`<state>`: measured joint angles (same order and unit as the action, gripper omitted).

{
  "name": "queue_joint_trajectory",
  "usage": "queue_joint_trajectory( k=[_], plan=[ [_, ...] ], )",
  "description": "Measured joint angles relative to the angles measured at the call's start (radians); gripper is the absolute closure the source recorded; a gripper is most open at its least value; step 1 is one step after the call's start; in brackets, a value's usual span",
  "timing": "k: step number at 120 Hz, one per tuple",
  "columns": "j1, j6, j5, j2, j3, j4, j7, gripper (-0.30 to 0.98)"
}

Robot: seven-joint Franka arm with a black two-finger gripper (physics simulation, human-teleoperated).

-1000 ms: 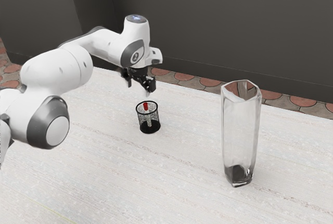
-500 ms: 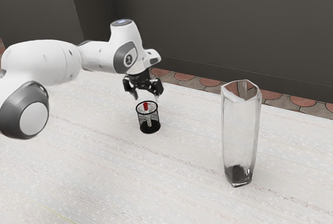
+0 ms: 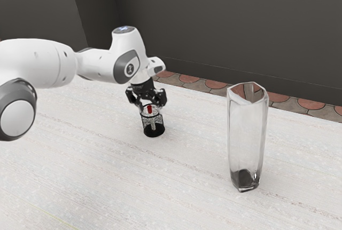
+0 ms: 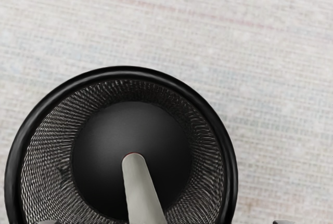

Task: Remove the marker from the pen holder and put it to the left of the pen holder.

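In the exterior view my gripper (image 3: 150,105) is low over the black mesh pen holder (image 3: 154,129), its fingers apart at the level of the rim. Between them the marker's red end (image 3: 150,109) shows just inside the rim, and its pale body runs down within the mesh. The wrist view looks down into the round pen holder (image 4: 130,72), where the marker (image 4: 141,193) leans as a grey-white shaft against the dark bottom. At that view's lower edge the tips of the open gripper (image 4: 166,222) stand far apart.
A tall clear glass vase (image 3: 247,139) stands on the pale table (image 3: 133,187), well to the exterior view's right of the pen holder. Behind the table are a tiled floor strip (image 3: 214,85) and a dark wall (image 3: 224,22).
My gripper has come down from above and behind the pen holder to its rim, and my hand has turned. Pen holder, marker and vase have stayed where they were.
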<state>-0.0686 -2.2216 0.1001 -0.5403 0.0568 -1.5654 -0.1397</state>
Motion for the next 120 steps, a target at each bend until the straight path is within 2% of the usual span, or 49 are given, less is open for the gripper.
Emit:
queue_joint_trajectory(
  k=[18,39,64,72,81,92,104,116,120],
  plan=[
    [0.006,-0.003,0.0,0.006,-0.004,-0.007,-0.018,0.5],
    [0.008,-0.002,-0.003,0.007,-0.006,-0.007,-0.039,0.67],
    [0.015,0.009,-0.012,0.091,-0.001,-0.044,-0.064,0.73],
    [0.015,0.013,-0.028,0.179,0.001,-0.108,-0.074,0.74],
    [0.019,0.018,-0.067,0.333,0.001,-0.192,-0.089,0.75],
    [0.084,0.028,-0.102,0.441,-0.002,-0.26,-0.107,0.75],
    [0.195,0.024,-0.119,0.334,-0.003,-0.257,-0.123,0.75],
    [0.227,0.011,-0.122,0.21,-0.005,-0.216,-0.137,0.75],
    [0.228,0.007,-0.118,0.195,-0.008,-0.211,-0.138,0.67]
  ],
)
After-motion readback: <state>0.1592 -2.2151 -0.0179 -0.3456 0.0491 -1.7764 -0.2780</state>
